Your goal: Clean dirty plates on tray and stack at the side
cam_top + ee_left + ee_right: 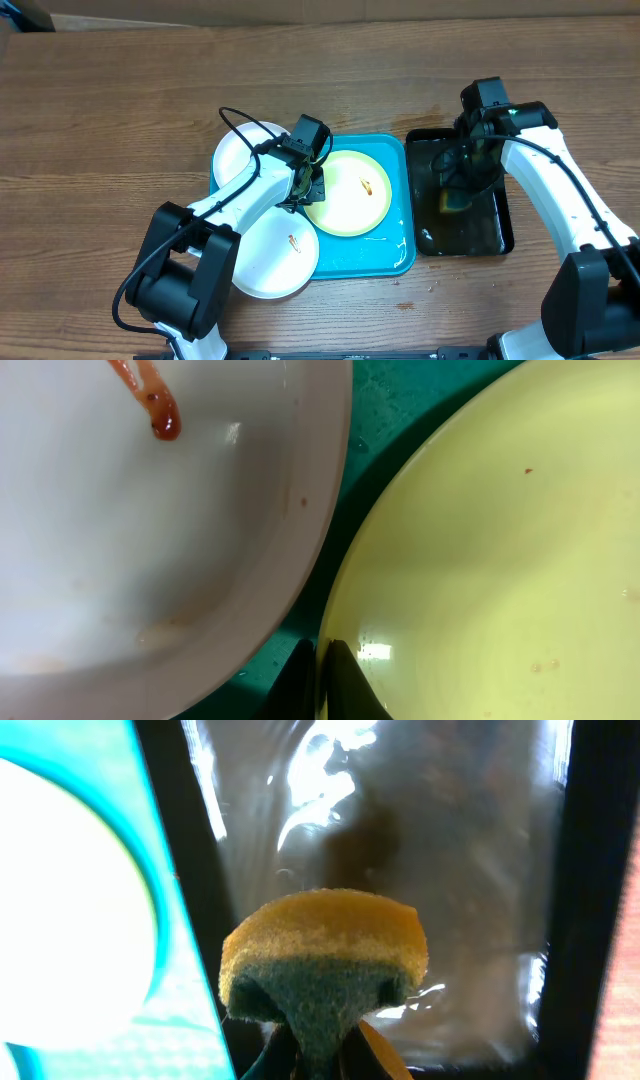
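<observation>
Clearly the left claw (pixel 322 665) was pinched shut on the rim of the yellow-green plate (pixel 500 540). Only its dark fingertips (pixel 345 695) showed, at the bottom edge of the wrist view. Just left of it lay a white plate (pixel 150 560) with a red-brown smear (pixel 160 415); which of the two white ones it was could not be told. Both plates were cut off by the frame, with a strip of turquoise tray (pixel 400 410) between them. From overhead, the arm covered part of the far white plate (pixel 240 155), and the near white plate (pixel 280 255) overhung the tray's front-left corner. The right claw (pixel 318 1060), barely in view, was closed on a yellow-and-green sponge (pixel 325 955), squeezed narrow where it was held. Beyond it, the black tray (pixel 590 870) floor was all glare and dark patches, hard to make out.
</observation>
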Controlling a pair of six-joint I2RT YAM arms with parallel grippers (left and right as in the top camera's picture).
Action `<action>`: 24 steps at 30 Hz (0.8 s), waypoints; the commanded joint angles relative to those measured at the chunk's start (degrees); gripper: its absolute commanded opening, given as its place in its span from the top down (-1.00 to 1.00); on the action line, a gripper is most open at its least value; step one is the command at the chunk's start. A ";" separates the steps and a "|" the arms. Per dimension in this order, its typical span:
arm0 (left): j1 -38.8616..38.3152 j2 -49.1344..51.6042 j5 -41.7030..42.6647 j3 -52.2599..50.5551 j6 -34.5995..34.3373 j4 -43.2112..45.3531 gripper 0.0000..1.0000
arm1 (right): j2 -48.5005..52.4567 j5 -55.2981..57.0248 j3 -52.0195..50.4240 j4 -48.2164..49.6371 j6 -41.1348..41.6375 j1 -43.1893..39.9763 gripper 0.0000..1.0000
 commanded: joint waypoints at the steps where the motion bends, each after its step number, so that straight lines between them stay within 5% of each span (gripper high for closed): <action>1: 0.20 0.61 -0.57 0.83 1.75 -0.37 0.92 | -0.90 -7.34 1.38 1.86 -4.13 0.83 0.92; 7: 0.20 0.61 -0.57 0.83 1.73 -0.35 0.92 | -0.85 -8.33 1.27 7.45 -4.44 7.34 0.92; 16: 0.20 0.61 0.52 0.83 1.70 -0.37 0.92 | 3.50 7.78 1.25 16.20 -3.58 20.31 0.92; 24: 0.20 0.61 0.52 0.83 1.70 -0.39 0.92 | 10.84 12.68 1.25 20.20 -2.67 23.32 0.92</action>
